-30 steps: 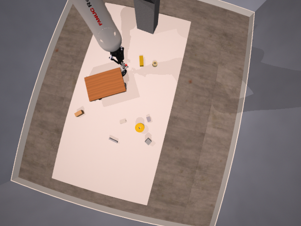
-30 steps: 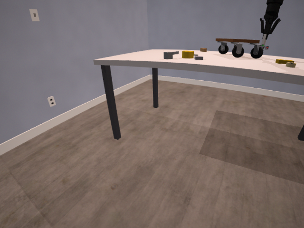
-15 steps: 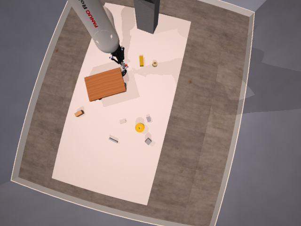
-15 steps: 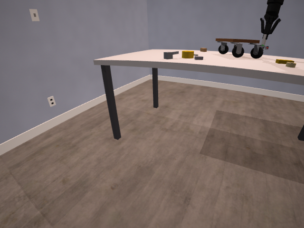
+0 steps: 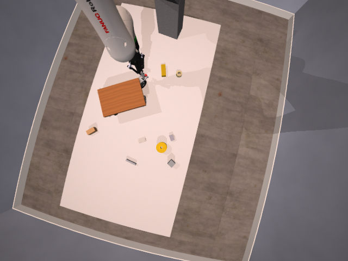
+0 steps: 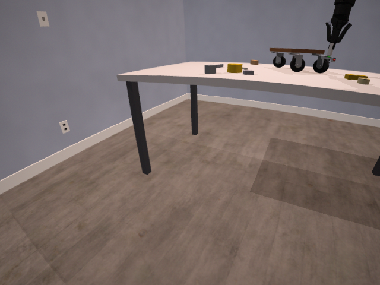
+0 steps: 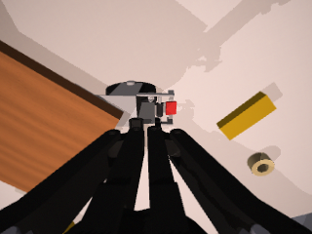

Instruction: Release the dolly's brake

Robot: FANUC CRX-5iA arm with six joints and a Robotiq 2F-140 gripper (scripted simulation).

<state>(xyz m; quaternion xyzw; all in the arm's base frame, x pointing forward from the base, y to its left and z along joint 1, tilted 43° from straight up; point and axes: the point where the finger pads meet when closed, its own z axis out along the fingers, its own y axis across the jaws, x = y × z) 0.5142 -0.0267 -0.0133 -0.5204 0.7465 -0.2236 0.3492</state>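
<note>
While the arm (image 5: 112,30) reaches down over the table's far end, the gripper (image 7: 146,128) is clenched, fingertips together with nothing between them. Its tips sit right at the brake pedal (image 7: 155,108) of the dolly's corner caster (image 7: 131,89). Whether they touch the grey part of the pedal can't be told. The pedal's red end (image 7: 171,107) points away from the deck, toward the yellow bar.

The dolly (image 5: 121,97) stands on the table (image 5: 118,196), in the half nearer the arm's mount and closer to the left long edge in the top view. Its wooden deck is level and all visible wheels (image 6: 297,64) rest on the tabletop in the exterior view. The braked caster is at the deck corner nearest the table's middle line, on the arm's side.

A yellow bar (image 5: 163,70) and a small cream ring (image 5: 179,73) lie near the gripper, toward the right long edge. A dark pillar (image 5: 169,17) stands at the far short edge.

An orange block (image 5: 91,130) lies near the left long edge, past the dolly. Around the table's centre sit a yellow disc (image 5: 161,147), a pale block (image 5: 142,139), a light grey block (image 5: 171,137), a dark grey cube (image 5: 171,162) and a grey bar (image 5: 130,161), all well apart from the dolly.
</note>
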